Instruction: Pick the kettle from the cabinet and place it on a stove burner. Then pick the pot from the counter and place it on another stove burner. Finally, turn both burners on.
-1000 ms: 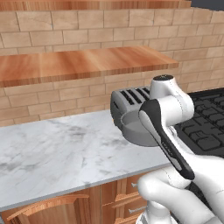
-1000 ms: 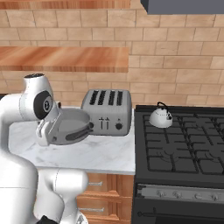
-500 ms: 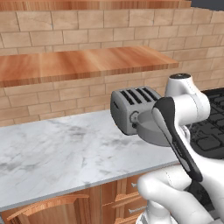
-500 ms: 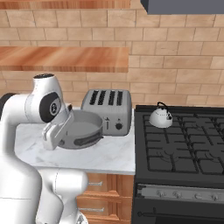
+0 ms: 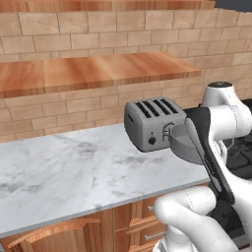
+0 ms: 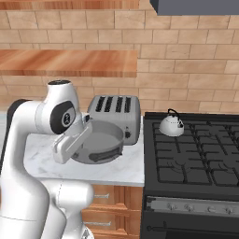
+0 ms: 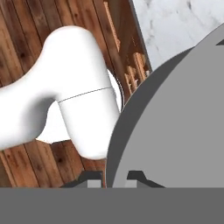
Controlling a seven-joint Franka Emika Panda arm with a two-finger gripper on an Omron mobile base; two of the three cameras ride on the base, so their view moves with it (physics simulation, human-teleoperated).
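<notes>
Marble counter [image 5: 74, 167], unlabelled toaster [image 6: 114, 111], pot [image 6: 100, 144].

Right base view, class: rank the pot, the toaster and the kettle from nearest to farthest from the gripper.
1. pot: held in the gripper, over the counter.
2. toaster: just behind the pot, to its right.
3. kettle: farther right, on a stove burner.
</notes>
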